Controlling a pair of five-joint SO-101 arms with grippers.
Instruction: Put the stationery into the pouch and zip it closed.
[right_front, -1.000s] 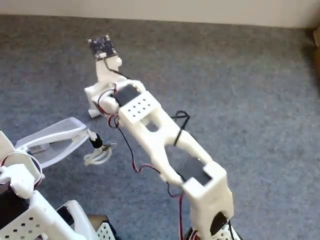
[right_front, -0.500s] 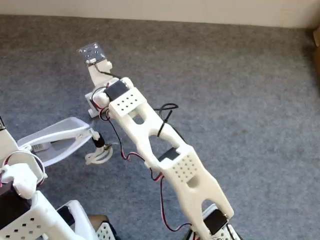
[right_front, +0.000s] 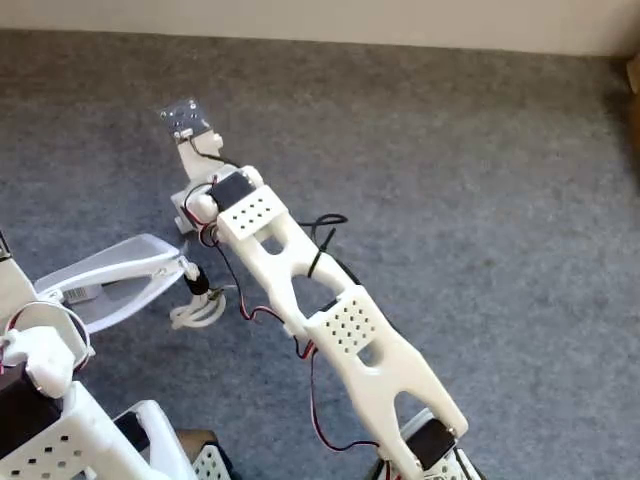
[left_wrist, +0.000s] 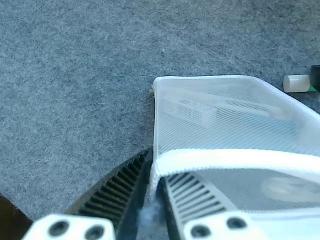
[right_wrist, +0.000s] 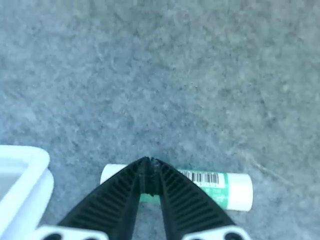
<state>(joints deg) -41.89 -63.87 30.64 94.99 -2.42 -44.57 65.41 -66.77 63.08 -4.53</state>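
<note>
The glue stick (right_wrist: 217, 187) is found crosswise directly under the right claw (right_wrist: 149, 161), tips pinched together and empty, while the mesh pouch (right_wrist: 22, 170) beside the stick is clamped by the left claw (left_wrist: 154, 170).

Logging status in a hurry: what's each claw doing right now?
Left claw: closed on the pouch rim.
Right claw: closed, gripping nothing, above the glue stick.

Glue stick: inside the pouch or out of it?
Out. The glue stick lies flat on the grey carpet, beside the mesh pouch and apart from it.
</note>
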